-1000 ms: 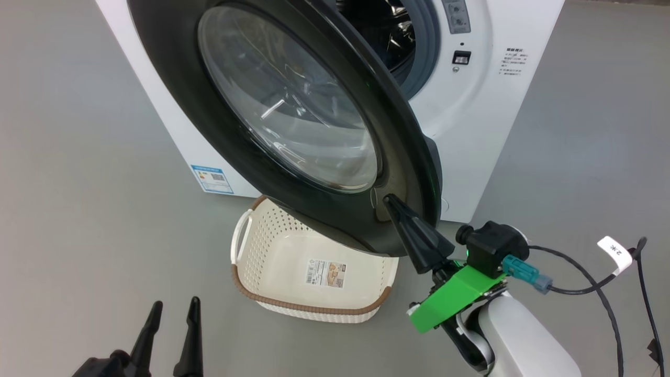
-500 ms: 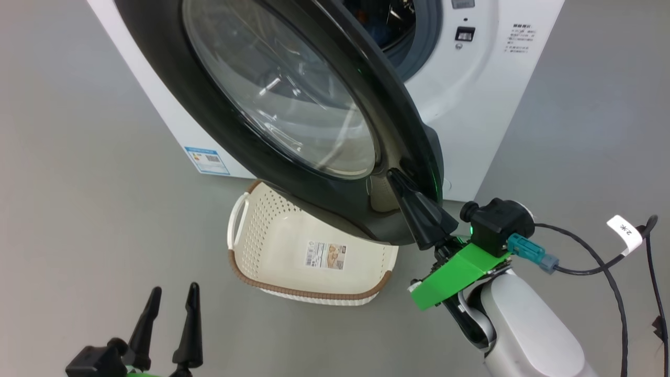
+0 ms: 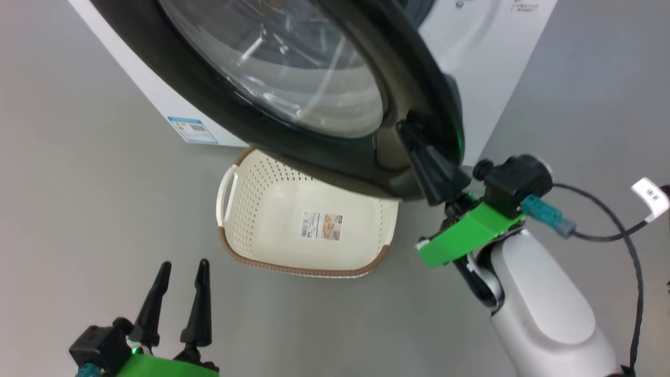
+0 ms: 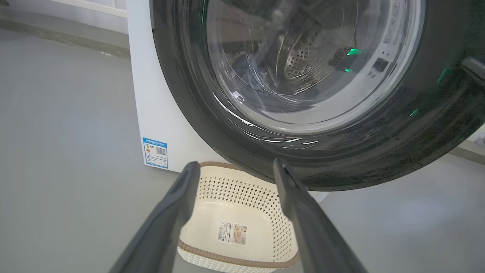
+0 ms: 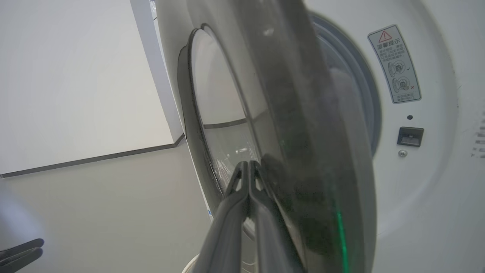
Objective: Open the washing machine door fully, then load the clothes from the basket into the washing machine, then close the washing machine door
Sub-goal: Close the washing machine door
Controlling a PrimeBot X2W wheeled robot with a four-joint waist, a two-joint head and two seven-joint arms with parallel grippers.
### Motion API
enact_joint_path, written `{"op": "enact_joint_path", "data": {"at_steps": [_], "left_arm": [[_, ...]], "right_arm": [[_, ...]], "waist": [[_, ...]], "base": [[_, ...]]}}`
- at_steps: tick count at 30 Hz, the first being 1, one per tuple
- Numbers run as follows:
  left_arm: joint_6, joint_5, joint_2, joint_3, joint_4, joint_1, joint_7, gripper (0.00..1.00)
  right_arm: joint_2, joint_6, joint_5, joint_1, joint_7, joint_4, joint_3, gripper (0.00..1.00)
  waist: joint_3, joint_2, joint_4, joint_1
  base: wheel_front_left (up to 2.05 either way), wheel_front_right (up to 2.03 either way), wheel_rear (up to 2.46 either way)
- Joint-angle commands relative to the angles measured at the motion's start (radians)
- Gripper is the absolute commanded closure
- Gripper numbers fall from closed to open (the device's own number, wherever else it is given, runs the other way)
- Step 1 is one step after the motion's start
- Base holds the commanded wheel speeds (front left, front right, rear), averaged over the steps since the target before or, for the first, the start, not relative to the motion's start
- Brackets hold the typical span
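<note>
The washing machine door [image 3: 220, 120], glossy black with a clear porthole, stands partly swung out from the white washing machine [image 3: 481, 63]. My right gripper [image 3: 404, 127] is shut with nothing in it, its tip pressed on the door's outer face near the free edge; the right wrist view shows the shut right gripper [image 5: 248, 165] against the door [image 5: 303, 132]. The cream basket [image 3: 293, 269] sits on the floor under the door, with just a paper label on its floor. My left gripper [image 3: 184, 264] is open at the lower left, apart from the basket [image 4: 242, 189]. The clothes are out of view.
Grey floor lies all around the machine. A blue label [image 3: 192, 130] marks the machine's lower left front. A black cable with a white tag [image 3: 649, 196] trails from my right wrist at the right edge.
The head camera has shifted, so everything sits higher in view. Relative to the basket, my right gripper and the door's edge have moved toward the machine's front. Both grippers kept their states.
</note>
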Motion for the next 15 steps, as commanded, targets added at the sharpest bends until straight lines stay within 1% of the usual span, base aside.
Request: {"op": "enact_joint_path", "data": {"at_steps": [1,7,11,15], "left_arm": [[-0.003,-0.009,0.027,0.027,-0.031,-0.029,-0.009,0.0],[-0.003,-0.028,0.039,0.021,-0.071,-0.057,-0.009,0.0],[-0.003,-0.036,0.063,-0.014,-0.096,-0.079,-0.009,0.0],[-0.003,-0.052,0.07,-0.019,-0.123,-0.095,-0.009,0.0]], "right_arm": [[0.016,0.001,-0.008,-0.029,-0.005,-0.021,0.0,1.0],[0.016,0.001,-0.05,-0.109,-0.005,-0.005,-0.032,1.0],[0.016,0.001,-0.082,-0.185,-0.005,0.004,-0.05,1.0],[0.016,0.001,-0.114,-0.259,-0.005,0.003,-0.075,1.0]], "waist": [[0.037,0.0,-0.008,0.0],[0.117,0.0,-0.003,0.0],[0.174,0.0,-0.002,0.0],[0.221,0.0,-0.003,0.0]], "base": [[0.0,0.0,0.0],[0.0,0.0,0.0],[0.0,0.0,0.0],[0.0,0.0,0.0]]}}
